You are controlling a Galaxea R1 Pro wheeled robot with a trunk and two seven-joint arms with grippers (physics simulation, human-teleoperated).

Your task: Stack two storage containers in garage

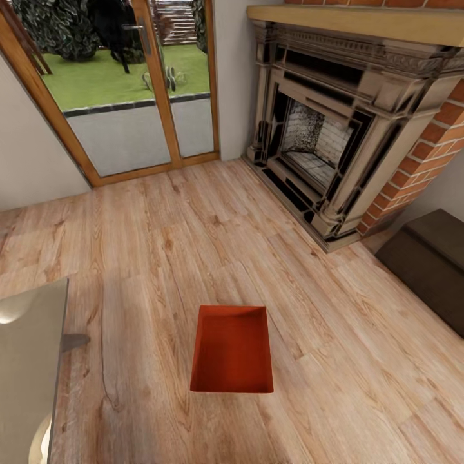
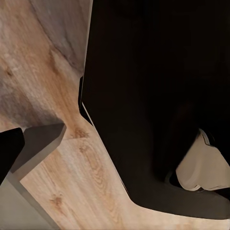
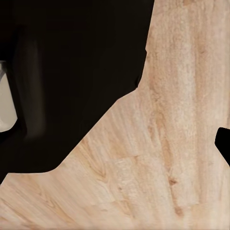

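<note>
An orange-red storage container [image 1: 232,351] is seen upright and open-topped on the light wood plank floor [image 1: 161,232] of the living room, well apart from the brick fireplace [image 1: 335,122]. It is judged rigid, light and smooth-walled, hence slippery; opposite rims should be taken, one per pincer. Both pincers are open and empty.

No readable text, label, brand, number or sign anywhere. Storage container [image 1: 232,351] — plain orange-red walls, unmarked. Fireplace [image 1: 335,129] surround and brick — carved ornament only, no lettering. Glass doors [image 1: 138,90], plank floor [image 1: 161,245] — bare of writing.
</note>
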